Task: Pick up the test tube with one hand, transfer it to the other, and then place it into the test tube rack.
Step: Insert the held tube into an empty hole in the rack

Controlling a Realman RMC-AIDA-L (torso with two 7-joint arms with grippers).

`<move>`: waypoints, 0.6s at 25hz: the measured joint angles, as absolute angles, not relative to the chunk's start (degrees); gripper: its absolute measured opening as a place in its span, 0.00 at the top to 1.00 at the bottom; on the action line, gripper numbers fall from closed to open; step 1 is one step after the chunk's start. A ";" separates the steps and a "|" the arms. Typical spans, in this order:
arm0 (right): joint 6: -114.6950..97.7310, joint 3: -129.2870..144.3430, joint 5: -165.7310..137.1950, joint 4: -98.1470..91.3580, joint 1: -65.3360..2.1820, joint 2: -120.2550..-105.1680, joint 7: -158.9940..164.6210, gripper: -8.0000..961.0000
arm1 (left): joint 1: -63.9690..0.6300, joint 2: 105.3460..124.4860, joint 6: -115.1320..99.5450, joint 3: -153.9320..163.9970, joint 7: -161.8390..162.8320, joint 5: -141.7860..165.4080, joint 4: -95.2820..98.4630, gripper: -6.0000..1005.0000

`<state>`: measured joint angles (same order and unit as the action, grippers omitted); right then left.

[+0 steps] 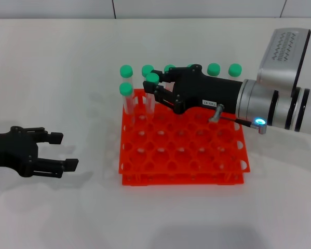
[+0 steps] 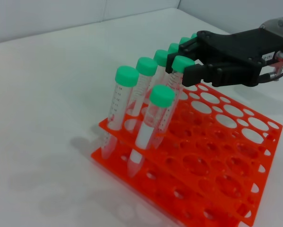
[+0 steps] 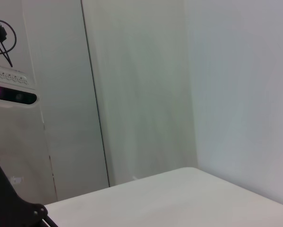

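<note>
Two grippers show. The right gripper (image 1: 154, 84), its small white label too small to read, has its fingers closed on the green cap of the test tube (image 2: 172, 92), which stands tilted in the orange-red test tube rack (image 1: 186, 168) among other green-capped tubes (image 2: 118, 101). The left gripper (image 1: 66, 151) hovers open, well apart on the table (image 1: 56, 67).

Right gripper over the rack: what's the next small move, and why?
Probably open the jaws and lift clear. The right gripper holds the test tube by its green cap, and the tube already appears to sit, leaning, in a hole of the test tube rack. The left gripper waits open, aside.
</note>
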<state>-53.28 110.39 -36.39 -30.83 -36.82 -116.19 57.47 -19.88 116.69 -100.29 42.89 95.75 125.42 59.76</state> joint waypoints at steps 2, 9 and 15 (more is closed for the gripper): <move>-53.30 110.39 -36.39 -30.77 -36.82 -116.19 57.37 0.70 | -19.93 116.65 -100.29 42.89 95.78 125.42 59.77 0.12; -53.31 110.54 -36.39 -30.71 -36.82 -116.19 57.23 0.70 | -19.95 116.68 -100.28 42.86 95.80 125.42 59.77 0.12; -53.65 110.61 -36.38 -30.74 -36.82 -116.19 57.17 0.70 | -19.95 116.71 -100.28 42.89 95.80 125.42 59.77 0.12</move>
<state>-53.65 110.61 -36.38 -30.74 -36.82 -116.19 57.17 -19.95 116.71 -100.28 42.89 95.80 125.42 59.77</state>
